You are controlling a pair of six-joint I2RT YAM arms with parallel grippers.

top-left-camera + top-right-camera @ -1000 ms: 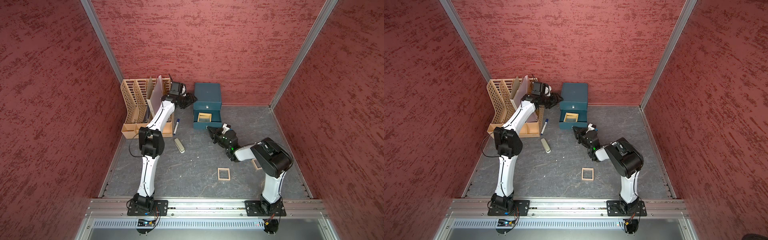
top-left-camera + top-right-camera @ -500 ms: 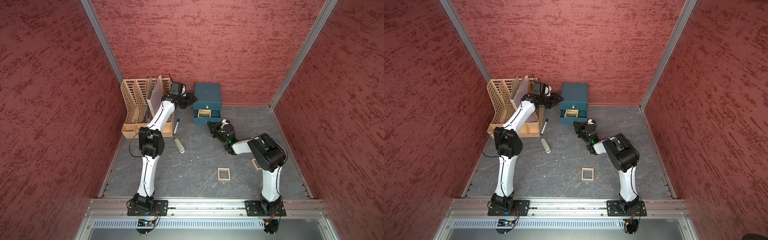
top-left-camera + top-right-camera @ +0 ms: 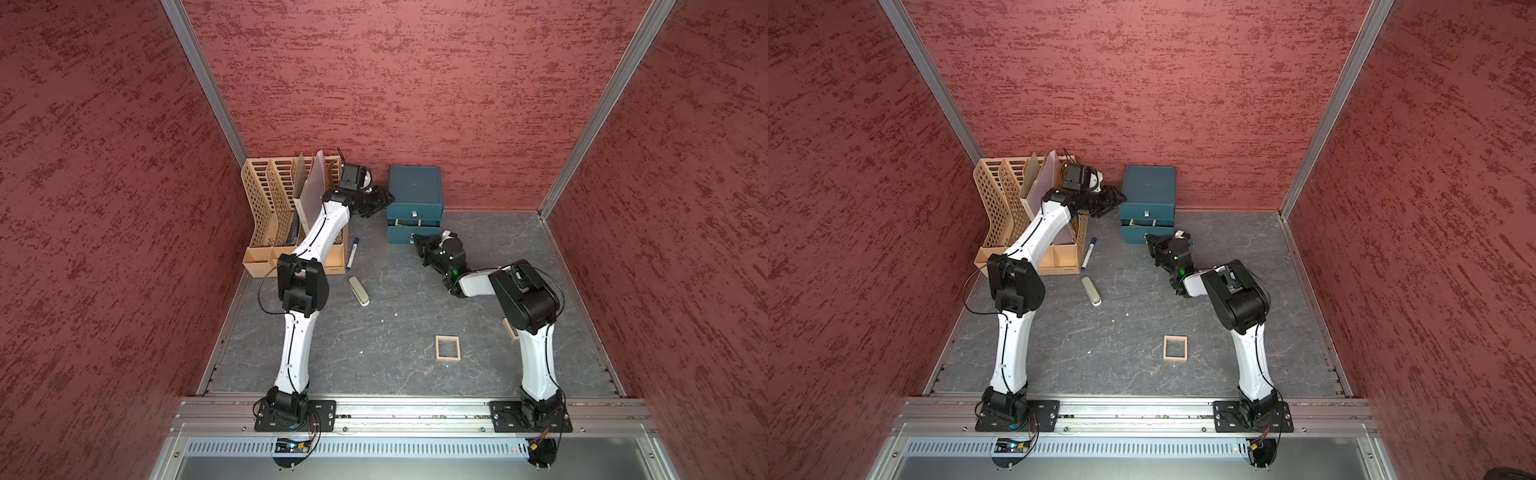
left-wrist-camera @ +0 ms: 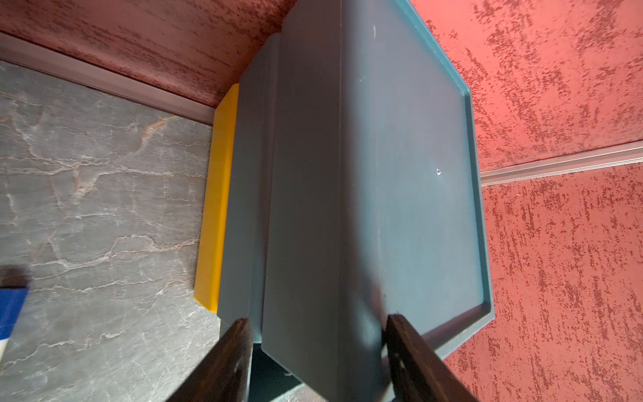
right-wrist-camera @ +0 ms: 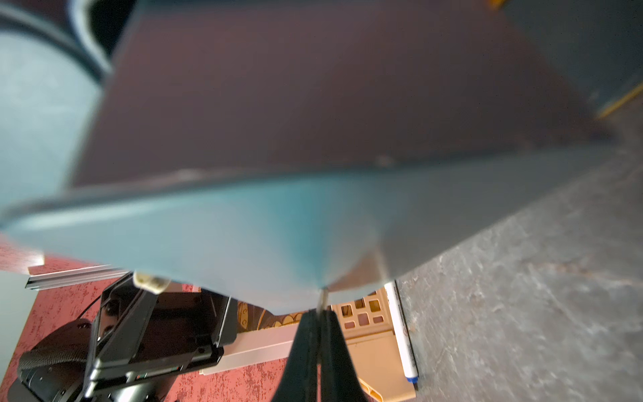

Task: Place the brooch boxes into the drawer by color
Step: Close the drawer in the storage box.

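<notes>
1. While the lower drawer (image 3: 398,239) of the teal drawer cabinet (image 3: 414,185) stands out only a little from the cabinet's front, a thin tan strip (image 3: 409,223) shows in the narrow gap at its top. It is too small to say what the strip belongs to.
2. The right gripper (image 3: 416,239) is directly in front of the cabinet, with its tip at the face of the lower drawer. In the right wrist view its fingers (image 5: 302,351) are clenched together, and the blurred teal face is just beyond their tips.
3. The left gripper (image 3: 386,198) is at the cabinet's upper corner, on the side toward the file organizer (image 3: 270,208). In the left wrist view its two fingers (image 4: 229,358) stand apart, one along the cabinet's side wall and one over its top, with the corner between them. I cannot tell if they press on the cabinet or only surround it.
4. One tan brooch box (image 3: 447,348) lies flat on the floor (image 3: 395,374), well in front of the cabinet and apart from both grippers. Both top views show it.
5. A second tan brooch box (image 3: 508,328) also lies well in front of the cabinet. It is mostly hidden behind the right arm, so only one edge is seen.
6. A blue-capped marker (image 3: 352,251) lies between the cabinet and the organizer. An eraser-like block (image 3: 358,291) lies on the same side of the cabinet, a little farther from it.
7. In the left wrist view a yellow strip (image 4: 215,195) lies against the foot of the cabinet.
</notes>
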